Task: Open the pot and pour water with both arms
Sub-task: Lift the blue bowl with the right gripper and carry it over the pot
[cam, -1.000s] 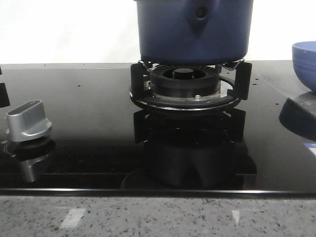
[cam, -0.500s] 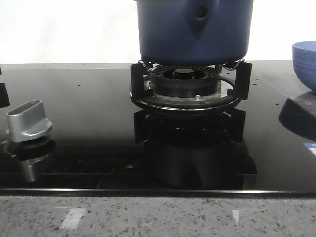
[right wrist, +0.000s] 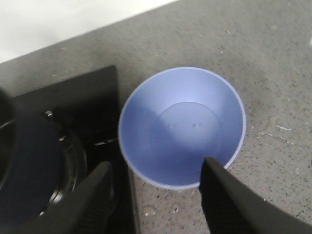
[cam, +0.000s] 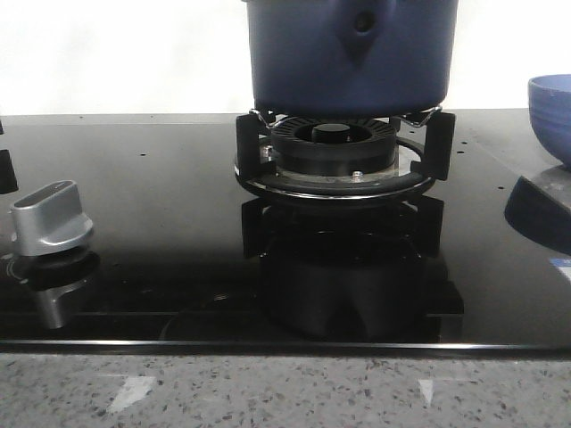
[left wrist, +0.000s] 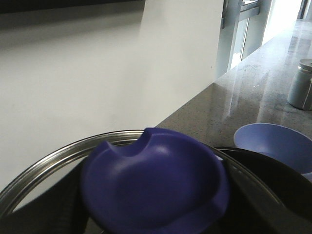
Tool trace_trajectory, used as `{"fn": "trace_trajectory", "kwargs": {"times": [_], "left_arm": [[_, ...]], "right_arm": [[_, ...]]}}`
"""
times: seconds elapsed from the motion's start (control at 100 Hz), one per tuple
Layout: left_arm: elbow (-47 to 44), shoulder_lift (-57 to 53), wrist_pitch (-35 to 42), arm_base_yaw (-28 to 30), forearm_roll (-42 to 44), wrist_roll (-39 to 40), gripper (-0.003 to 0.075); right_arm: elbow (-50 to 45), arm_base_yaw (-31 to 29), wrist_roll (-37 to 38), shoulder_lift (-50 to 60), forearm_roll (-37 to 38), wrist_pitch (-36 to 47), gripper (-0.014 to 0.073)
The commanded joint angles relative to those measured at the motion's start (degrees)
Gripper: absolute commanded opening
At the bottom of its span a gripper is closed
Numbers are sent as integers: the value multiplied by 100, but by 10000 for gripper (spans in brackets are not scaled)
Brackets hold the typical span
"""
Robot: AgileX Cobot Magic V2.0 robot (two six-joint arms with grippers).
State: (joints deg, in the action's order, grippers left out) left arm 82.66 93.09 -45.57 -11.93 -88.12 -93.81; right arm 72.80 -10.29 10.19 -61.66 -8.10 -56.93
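The dark navy pot (cam: 352,53) stands on the burner grate (cam: 335,165), and its top is cut off by the front view. In the left wrist view the lid's dark blue knob (left wrist: 153,185) fills the space close to the camera, with the lid's steel rim (left wrist: 58,156) curving behind it. The left gripper's fingers show there at the bottom. My right gripper (right wrist: 157,168) hangs open above the near rim of a light blue bowl (right wrist: 180,126), with nothing between its fingers. The pot (right wrist: 29,165) lies to one side of it.
The light blue bowl (cam: 550,111) stands on the speckled counter to the right of the black glass hob (cam: 161,205). A silver stove knob (cam: 49,218) sits at the hob's left. A metal canister (left wrist: 302,83) stands farther along the counter. A white wall is behind.
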Motion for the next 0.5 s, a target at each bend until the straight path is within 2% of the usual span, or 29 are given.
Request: {"fn": "trace_trajectory", "kwargs": {"times": [0.0, 0.3, 0.49], "left_arm": [[246, -332, -30, 19, -461, 51, 335], [246, -332, -2, 19, -471, 51, 335], [246, -332, -2, 19, -507, 51, 335]], "right_arm": [[297, -194, 166, -302, 50, 270, 363], [297, -548, 563, -1138, 181, 460, 363], [297, -548, 563, -1712, 192, -37, 363]]}}
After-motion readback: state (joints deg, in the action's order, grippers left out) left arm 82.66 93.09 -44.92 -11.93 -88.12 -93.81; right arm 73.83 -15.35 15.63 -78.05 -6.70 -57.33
